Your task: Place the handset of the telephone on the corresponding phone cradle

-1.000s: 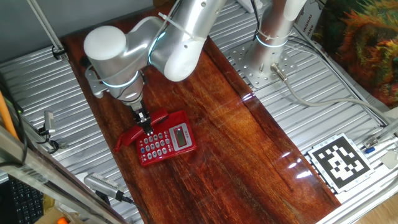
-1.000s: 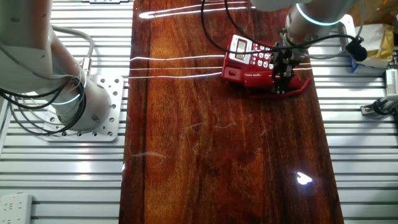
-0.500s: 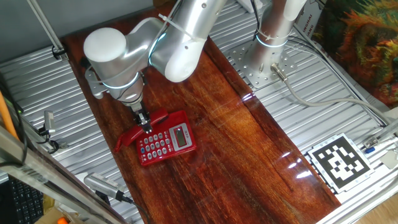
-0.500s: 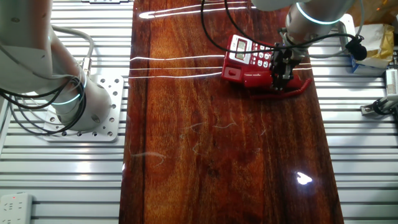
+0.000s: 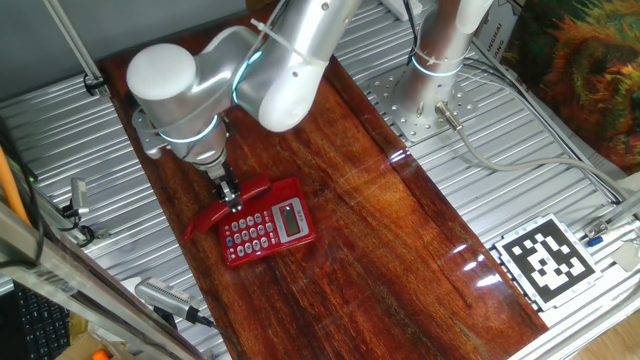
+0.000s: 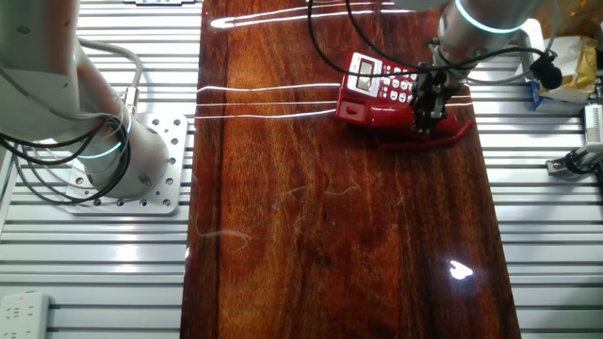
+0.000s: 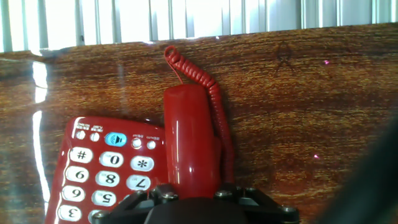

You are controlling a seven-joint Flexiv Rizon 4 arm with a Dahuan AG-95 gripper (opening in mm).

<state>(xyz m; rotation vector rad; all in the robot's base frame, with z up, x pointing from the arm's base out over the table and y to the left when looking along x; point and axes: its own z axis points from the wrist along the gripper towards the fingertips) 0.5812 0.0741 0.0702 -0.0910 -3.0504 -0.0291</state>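
One fixed view shows the arm shifted slightly since a second ago, the fingers [image 5: 231,196] still closed on the handset [image 5: 222,212] at its middle. In the hand view the handset [image 7: 189,143] runs lengthwise away from the camera, beside the keypad of the phone cradle [image 7: 106,171], its coiled cord [image 7: 205,81] trailing onto the wooden surface [image 7: 298,106].

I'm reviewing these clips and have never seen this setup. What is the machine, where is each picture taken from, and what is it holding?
It is one silver robot arm with a two-finger tool at a wooden table. Two pictures come from fixed cameras on different sides of the table; the third looks along the fingers from a camera on the hand. On the table lies a red phone cradle with pale keypad buttons and a grey display. The tool appears closed on the handset, a slim red bar with a coiled cord, alongside the keypad. Whether it is fully seated cannot be told.
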